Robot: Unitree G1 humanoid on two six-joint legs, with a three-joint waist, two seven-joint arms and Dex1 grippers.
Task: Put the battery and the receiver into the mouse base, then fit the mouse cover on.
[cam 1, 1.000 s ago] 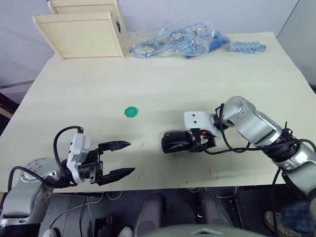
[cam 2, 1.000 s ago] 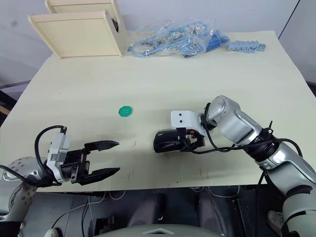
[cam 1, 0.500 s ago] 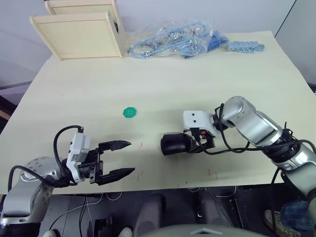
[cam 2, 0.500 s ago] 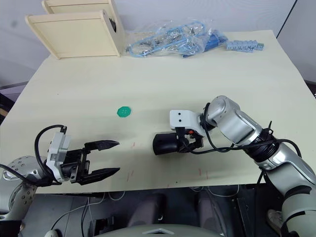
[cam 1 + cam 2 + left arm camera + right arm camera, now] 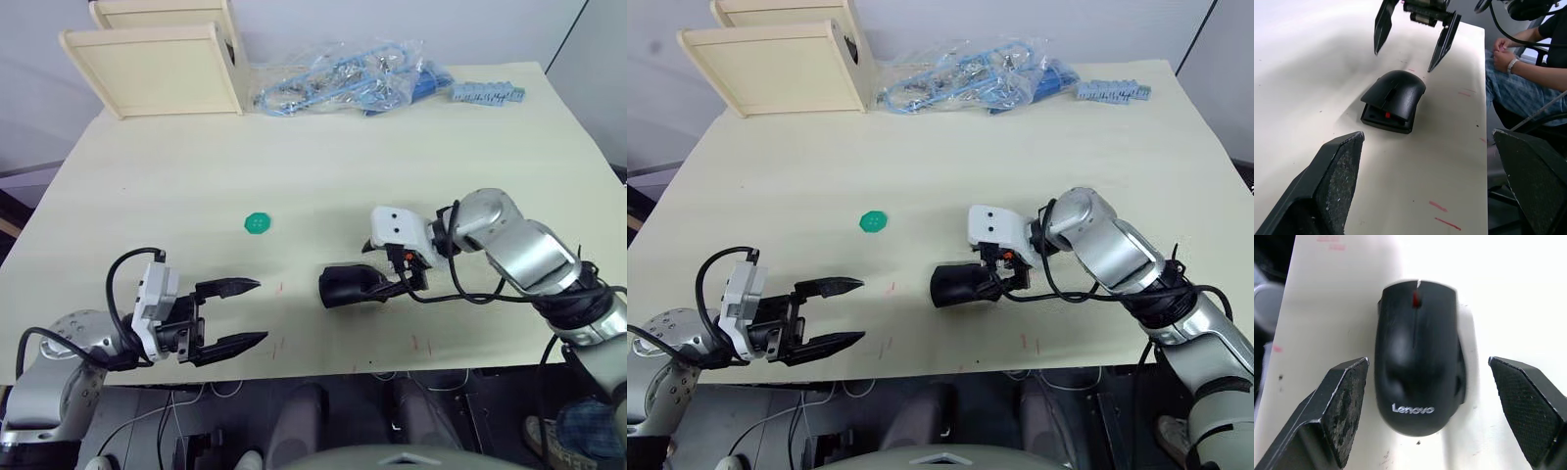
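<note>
The mouse cover (image 5: 1415, 357), a glossy black shell with a logo, lies on top of the mouse base (image 5: 1386, 120) on the table near the front edge. A slit with a red part shows under the cover's front. The battery and the receiver are hidden. My right gripper (image 5: 380, 269) stands open just right of the mouse, one finger on each side of its rear end, touching nothing. My left gripper (image 5: 261, 311) hangs open at the front left, well apart from the mouse.
A green disc (image 5: 258, 223) lies left of the mouse. Wooden boxes (image 5: 157, 69), a plastic bag of blue parts (image 5: 343, 78) and a blue strip (image 5: 490, 94) line the far edge. A seated person (image 5: 1528, 73) is in front of the table's front edge, at the right.
My right gripper has risen a little, away from the mouse, with its fingers spread. The mouse stays in place. The left arm has not moved.
</note>
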